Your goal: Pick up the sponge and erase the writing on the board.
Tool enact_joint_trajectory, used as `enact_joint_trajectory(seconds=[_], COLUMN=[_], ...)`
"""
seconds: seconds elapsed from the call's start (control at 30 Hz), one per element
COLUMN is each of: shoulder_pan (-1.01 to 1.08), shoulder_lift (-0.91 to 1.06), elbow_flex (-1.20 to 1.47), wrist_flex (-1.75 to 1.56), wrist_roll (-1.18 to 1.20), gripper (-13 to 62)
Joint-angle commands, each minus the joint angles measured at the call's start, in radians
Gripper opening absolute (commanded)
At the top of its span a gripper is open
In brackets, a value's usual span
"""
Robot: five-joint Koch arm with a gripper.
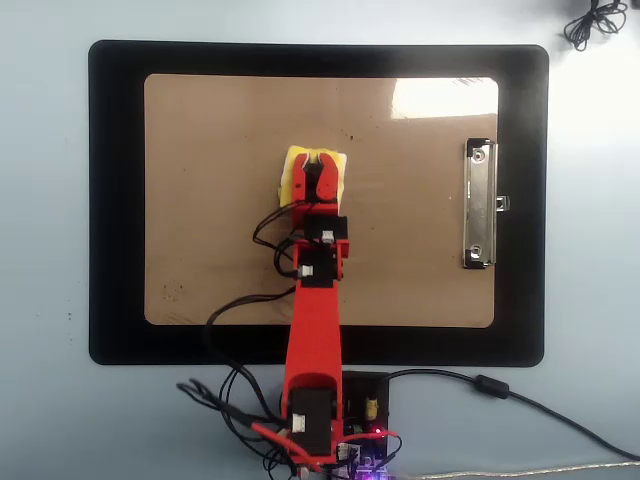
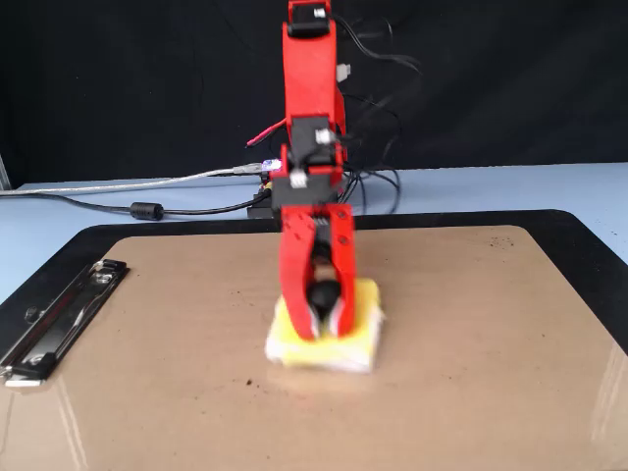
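In the overhead view, a black mat point(image 1: 115, 200) covers most of the table point(image 1: 40, 250), and the brown board point(image 1: 200, 200) lies on it. The yellow sponge point(image 1: 292, 172) rests flat on the board, a little left of the board's middle and nearer its far edge. The red end effector point(image 1: 318, 168) is closed around the sponge's black knob point(image 2: 321, 291) (the fixed view shows the jaws hugging it). A faint dark speck point(image 2: 254, 384) of writing sits beside the sponge. The silver clip point(image 1: 479, 204) lies at the board's right edge.

Pale blue table point(image 1: 45, 200) — black mat point(image 1: 115, 200), cables point(image 1: 520, 400)
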Motion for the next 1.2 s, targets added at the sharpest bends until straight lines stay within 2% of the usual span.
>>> enact_joint_trajectory(seconds=[0.0,0.07,0.13,0.3,0.4,0.47,0.63,0.73,0.83,1.0,1.07,1.17], shoulder_pan=[0.044,0.051,0.048,0.1,0.109,0.129,0.169,0.163,0.115,-0.126,-0.138,-0.196], shoulder_lift=[0.089,0.118,0.051,-0.364,-0.505,-0.46,-0.13,-0.005,-0.094,-0.339,-0.267,0.021], elbow_flex=[0.081,0.109,0.015,-0.506,-0.692,-0.627,-0.187,-0.014,-0.069,-0.314,-0.325,-0.207], wrist_flex=[0.097,0.097,0.074,0.064,0.1,0.15,0.129,0.06,-0.063,-0.227,-0.186,0.026], wrist_roll=[0.015,0.015,0.015,0.015,0.015,0.018,0.04,0.041,0.038,-0.006,-0.04,-0.044], gripper=[-8.0,-8.0,-8.0,-8.0,-8.0,-8.0,-8.0,-8.0,-8.0,-8.0,-8.0,-8.0])
